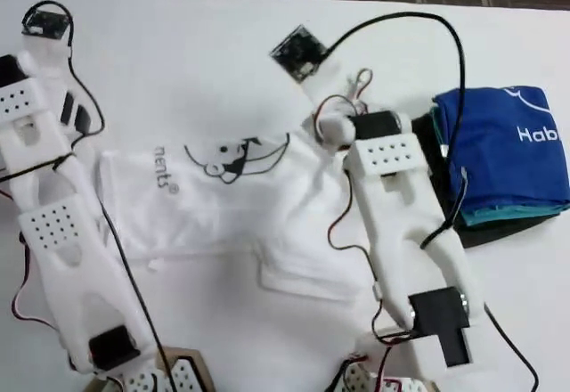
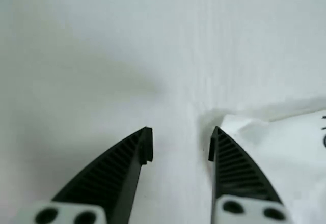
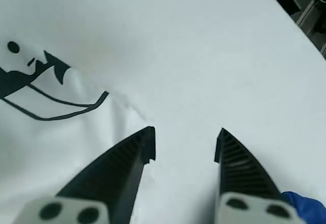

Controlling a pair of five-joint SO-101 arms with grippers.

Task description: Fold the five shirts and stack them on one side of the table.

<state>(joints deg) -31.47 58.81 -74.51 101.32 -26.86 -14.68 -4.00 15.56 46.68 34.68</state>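
A white shirt point(image 1: 223, 196) with a black print lies spread and partly folded in the middle of the table point(image 1: 178, 62). My left gripper point(image 1: 78, 118) hangs open over bare table just beside the shirt's left corner point(image 2: 285, 132), one fingertip point(image 2: 216, 142) at the cloth's edge; nothing is between the left gripper's point(image 2: 178, 145) fingers. My right gripper point(image 1: 322, 123) is open and empty at the shirt's upper right edge. In the right wrist view the right gripper point(image 3: 184, 145) straddles the border of the white shirt point(image 3: 51, 122) near its print.
A stack of folded shirts, blue on top point(image 1: 503, 147), with teal and dark ones beneath, sits at the table's right side; its blue corner point(image 3: 305, 203) shows beside my right gripper. Cables trail from both arms. The far part of the table is bare.
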